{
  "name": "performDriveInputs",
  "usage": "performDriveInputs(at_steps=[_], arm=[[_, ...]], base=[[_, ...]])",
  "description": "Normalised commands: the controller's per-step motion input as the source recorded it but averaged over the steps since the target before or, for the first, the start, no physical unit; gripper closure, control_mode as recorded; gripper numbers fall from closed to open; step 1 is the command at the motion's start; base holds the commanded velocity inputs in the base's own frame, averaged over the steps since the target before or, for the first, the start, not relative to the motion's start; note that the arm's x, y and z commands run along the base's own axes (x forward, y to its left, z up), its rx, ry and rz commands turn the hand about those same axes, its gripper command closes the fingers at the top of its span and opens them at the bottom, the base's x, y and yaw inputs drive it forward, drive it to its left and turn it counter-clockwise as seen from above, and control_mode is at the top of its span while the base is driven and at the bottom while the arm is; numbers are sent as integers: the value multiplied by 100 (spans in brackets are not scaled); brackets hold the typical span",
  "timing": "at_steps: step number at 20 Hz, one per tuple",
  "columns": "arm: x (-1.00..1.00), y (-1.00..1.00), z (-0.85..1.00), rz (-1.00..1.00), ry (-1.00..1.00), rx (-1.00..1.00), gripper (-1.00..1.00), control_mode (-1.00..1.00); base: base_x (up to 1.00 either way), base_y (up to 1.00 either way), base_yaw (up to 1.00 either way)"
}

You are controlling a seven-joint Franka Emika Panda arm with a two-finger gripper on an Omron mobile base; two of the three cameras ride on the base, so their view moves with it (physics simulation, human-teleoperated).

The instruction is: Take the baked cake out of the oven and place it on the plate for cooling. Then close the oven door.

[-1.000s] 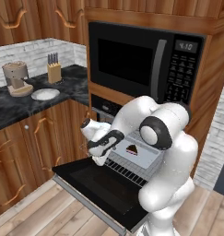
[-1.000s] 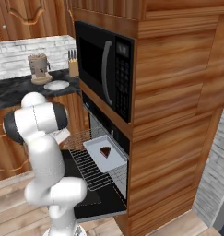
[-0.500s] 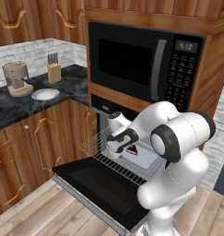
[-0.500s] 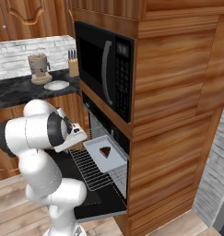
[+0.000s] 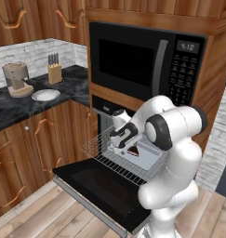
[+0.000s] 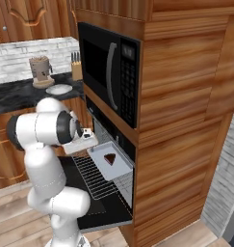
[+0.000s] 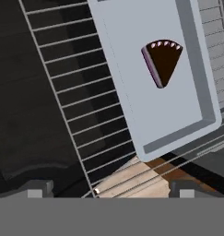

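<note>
A wood-panelled kitchen is shown, with a dark stone counter [image 5: 21, 104] running along the wall to the left of the oven [image 6: 106, 144]. The oven is built into a tall wooden column, directly below a black microwave [image 5: 147, 62]. The oven door [image 5: 103, 193] is dropped fully open in front of the oven, lying flat. A wire rack [image 7: 76, 99] is drawn out of the oven over the door, and a pale grey baking tray [image 7: 132, 92] is carried on it. The baked cake [image 7: 162, 61] is seen lying on the tray, apart from its walls, with its rounded edge studded with small pale dots. The gripper [image 7: 111, 186] is held above the rack, just beside the tray's near corner, with nothing between its fingertips [image 7: 38, 188]; the jaws are spread wide. On the counter, well apart from the oven, the plate [image 5: 45, 95] is set just beside a tan coffee machine [image 5: 16, 79], and a wooden knife block [image 5: 54, 72] stands behind it, nearer the oven.
</note>
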Motion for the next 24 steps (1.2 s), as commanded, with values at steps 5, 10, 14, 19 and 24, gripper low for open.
performDriveInputs(at_steps=[5, 10, 14, 19, 24], arm=[[0, -23, -37, -9, -13, 0, -100, -100], [15, -25, -44, -7, -10, 0, -100, -100], [32, -27, -41, -7, -6, 2, -100, -100], [64, -22, -19, -8, -2, 4, -100, -100], [61, -17, -12, -9, -1, 4, -100, -100]], base=[[0, 0, 0], [0, 0, 0], [0, 0, 0], [0, 0, 0], [0, 0, 0]])
